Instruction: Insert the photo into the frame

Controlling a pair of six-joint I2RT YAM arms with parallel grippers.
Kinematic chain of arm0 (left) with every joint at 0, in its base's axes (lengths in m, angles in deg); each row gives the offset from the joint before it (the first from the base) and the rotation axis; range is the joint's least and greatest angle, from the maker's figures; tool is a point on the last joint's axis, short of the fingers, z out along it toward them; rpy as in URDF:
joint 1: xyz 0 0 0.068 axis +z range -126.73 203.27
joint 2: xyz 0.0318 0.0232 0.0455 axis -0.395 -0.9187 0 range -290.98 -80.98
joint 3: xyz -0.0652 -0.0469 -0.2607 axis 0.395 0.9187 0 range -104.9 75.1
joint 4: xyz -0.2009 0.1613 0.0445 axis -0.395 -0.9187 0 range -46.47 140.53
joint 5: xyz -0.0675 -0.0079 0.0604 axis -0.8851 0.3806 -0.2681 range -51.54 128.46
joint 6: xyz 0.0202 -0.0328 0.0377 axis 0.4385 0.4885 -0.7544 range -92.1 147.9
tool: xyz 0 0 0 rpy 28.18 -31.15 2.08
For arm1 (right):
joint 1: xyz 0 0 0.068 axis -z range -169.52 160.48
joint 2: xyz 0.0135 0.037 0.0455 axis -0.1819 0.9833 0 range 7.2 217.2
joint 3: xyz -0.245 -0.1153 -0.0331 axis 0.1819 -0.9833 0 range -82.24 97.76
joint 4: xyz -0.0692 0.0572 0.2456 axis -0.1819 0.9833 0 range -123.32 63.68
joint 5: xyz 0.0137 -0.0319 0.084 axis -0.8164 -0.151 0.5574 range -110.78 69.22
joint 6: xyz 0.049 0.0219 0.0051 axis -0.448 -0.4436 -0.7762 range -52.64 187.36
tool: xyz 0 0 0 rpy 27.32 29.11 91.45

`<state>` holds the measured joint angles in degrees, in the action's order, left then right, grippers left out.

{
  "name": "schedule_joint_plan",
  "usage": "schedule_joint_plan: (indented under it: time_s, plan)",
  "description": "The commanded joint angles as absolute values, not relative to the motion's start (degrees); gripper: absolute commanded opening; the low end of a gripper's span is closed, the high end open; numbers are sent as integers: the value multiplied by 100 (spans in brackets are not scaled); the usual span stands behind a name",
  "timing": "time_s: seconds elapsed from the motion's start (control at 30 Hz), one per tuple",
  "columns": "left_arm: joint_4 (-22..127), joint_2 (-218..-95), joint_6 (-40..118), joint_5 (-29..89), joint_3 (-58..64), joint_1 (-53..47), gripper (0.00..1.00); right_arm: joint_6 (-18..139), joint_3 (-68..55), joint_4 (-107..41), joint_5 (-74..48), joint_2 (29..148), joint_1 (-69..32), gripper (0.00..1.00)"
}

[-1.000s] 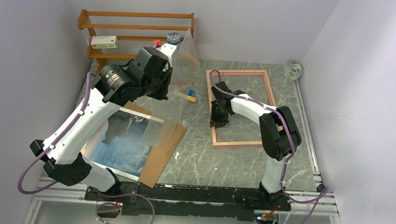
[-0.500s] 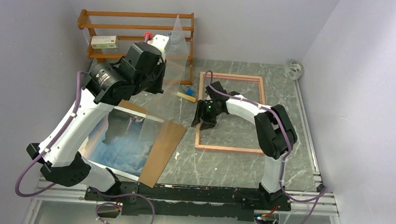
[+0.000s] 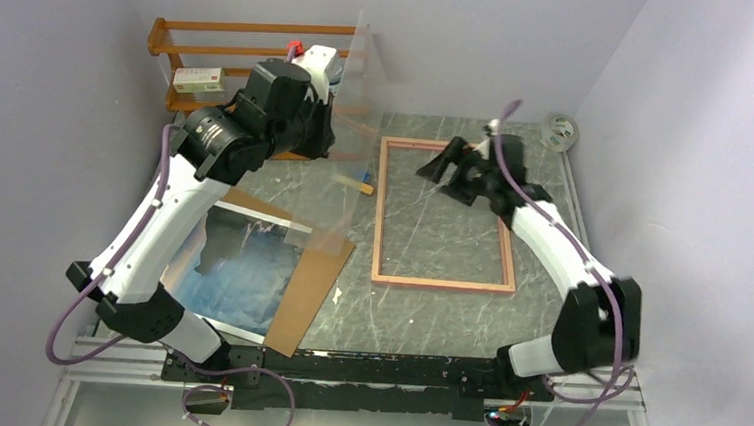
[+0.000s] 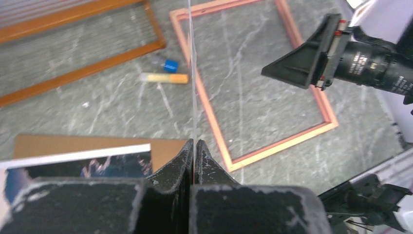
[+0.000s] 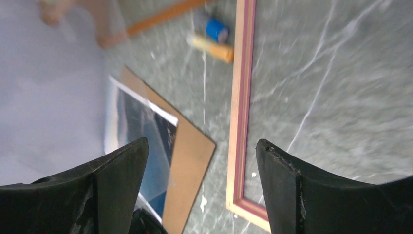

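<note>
The frame (image 3: 380,213) lies flat in the middle of the table, its pink border (image 5: 241,97) around bare tabletop. At the near left, the photo (image 3: 239,269) rests on a brown hardboard sheet (image 3: 313,289). The photo's (image 5: 141,131) sea picture faces up. My left gripper (image 4: 194,146) is shut on the edge of a clear pane (image 4: 191,73). It holds the pane (image 3: 353,141) upright above the table, left of the frame. My right gripper (image 3: 434,165) hovers open over the frame's far end, with nothing between its fingers (image 5: 282,170).
An orange wooden shelf rack (image 3: 253,59) with a white box (image 3: 199,80) stands at the back left. A yellow and blue stick (image 3: 358,183) lies just left of the frame. A tape roll (image 3: 559,133) sits at the back right. Walls close in on both sides.
The right gripper slid the frame left, let go of its left side, opened wide and swung up to the far end. The left arm shifted the clear pane slightly.
</note>
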<state>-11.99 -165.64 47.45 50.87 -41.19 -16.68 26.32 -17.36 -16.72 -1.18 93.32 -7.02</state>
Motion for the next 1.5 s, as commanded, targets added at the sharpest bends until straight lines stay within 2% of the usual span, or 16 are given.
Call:
schedule_joint_plan:
  time_s: [0.0, 0.13, 0.27, 0.4, 0.67, 0.83, 0.97, 1.13, 1.33, 1.47]
  plan:
    - [-195, -16965, 4618, 3877, -4711, -1509, 3, 2387, -2415, -3271, 522, 8389, 133, 87]
    - [190, -17364, 4816, 2910, -5144, -1303, 3, 2045, -2701, -4272, 1385, 7841, 721, 89]
    - [402, -17644, 5149, 1807, -5690, -1164, 3, 1791, -2805, -4625, 808, 7160, 793, 89]
    - [1166, -17436, 5447, 826, -5457, -1023, 3, 1565, -2663, -4686, 616, 7041, 794, 89]
    - [2874, -17068, 6658, -1122, -4883, -106, 2, 1537, -2744, -5489, 370, 7030, 881, 96]
    - [3255, -17088, 7042, -1478, -4906, 115, 2, 1049, -2690, -6361, 1060, 7239, 899, 96]
    - [3524, -17017, 7302, -1576, -4764, 284, 2, 551, -2818, -7625, 1703, 7308, 899, 95]
    - [3686, -16961, 7464, -1660, -4636, 465, 3, 313, -2898, -8399, 2036, 7328, 929, 94]
    - [3558, -16837, 7391, -1537, -4499, 586, 3, -793, -3217, -9806, 2224, 7551, 1109, 80]
    - [3623, -16749, 7446, -1512, -4331, 680, 2, -1966, -3348, -11117, 2403, 7954, 1282, 60]
